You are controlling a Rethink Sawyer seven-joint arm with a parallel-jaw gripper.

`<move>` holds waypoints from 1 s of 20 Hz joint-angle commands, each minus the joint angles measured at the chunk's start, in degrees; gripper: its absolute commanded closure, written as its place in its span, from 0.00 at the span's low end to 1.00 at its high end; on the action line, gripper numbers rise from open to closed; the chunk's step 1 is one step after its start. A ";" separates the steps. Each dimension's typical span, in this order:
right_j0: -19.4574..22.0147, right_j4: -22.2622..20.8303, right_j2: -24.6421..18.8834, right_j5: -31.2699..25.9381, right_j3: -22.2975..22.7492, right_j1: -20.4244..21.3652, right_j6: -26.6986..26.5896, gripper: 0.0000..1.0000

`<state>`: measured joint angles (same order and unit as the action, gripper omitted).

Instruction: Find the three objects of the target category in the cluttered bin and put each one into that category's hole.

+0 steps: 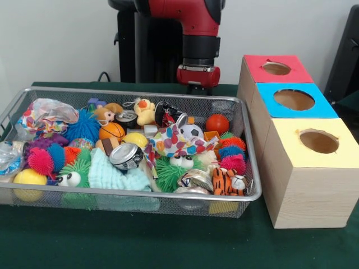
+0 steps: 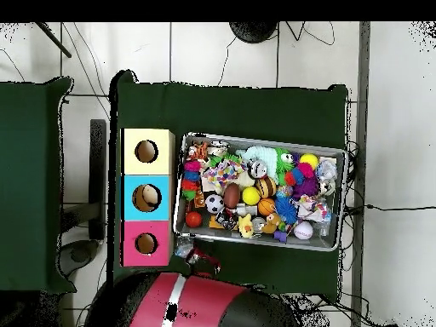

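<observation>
The cluttered bin (image 1: pixel 129 193) (image 2: pixel 336 197) sits on the green table (image 1: pixel 168 241) (image 2: pixel 230 106), taking up most of its middle and reaching toward the edge that is left in the front view. It is heaped with toys: an orange basketball (image 1: pixel 111 131), a yellow duck (image 1: pixel 145 111), a crushed silver can (image 1: pixel 125 156), a small soccer ball (image 1: pixel 192 131), a red ball (image 1: pixel 217 123) near the far corner, a striped tiger (image 1: pixel 224 182) at the near rim, a mint cloth (image 1: pixel 112 174) and spiky green, pink and blue balls.

Just beside the bin, along the table's opposite edge, stand three wooden boxes in a row, each with a round hole: the yellow-topped box (image 1: pixel 314 140) (image 2: pixel 147 151), the blue-topped box (image 1: pixel 294 101) (image 2: pixel 146 197) and the red-topped box (image 1: pixel 276 68) (image 2: pixel 146 243).

The red arm (image 1: pixel 199 33) (image 2: pixel 200 302) hangs behind the bin's far rim. Whether the jaws are open or closed cannot be told.
</observation>
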<state>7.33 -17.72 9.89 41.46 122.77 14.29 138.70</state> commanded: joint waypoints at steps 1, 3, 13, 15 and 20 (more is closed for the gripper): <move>-0.87 -3.86 2.47 -10.84 -28.94 -31.36 -10.04 0.00; -1.15 -5.67 3.13 -11.13 -31.36 -33.29 -9.46 0.00; -1.52 -9.71 4.70 -9.61 -34.19 -36.20 -2.49 0.00; -1.46 -10.69 4.64 -9.87 -34.54 -36.27 -1.58 0.00; -1.16 -11.73 4.24 -11.67 -34.44 -35.84 0.24 0.00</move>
<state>4.56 -37.57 22.53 71.27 112.51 -1.43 138.67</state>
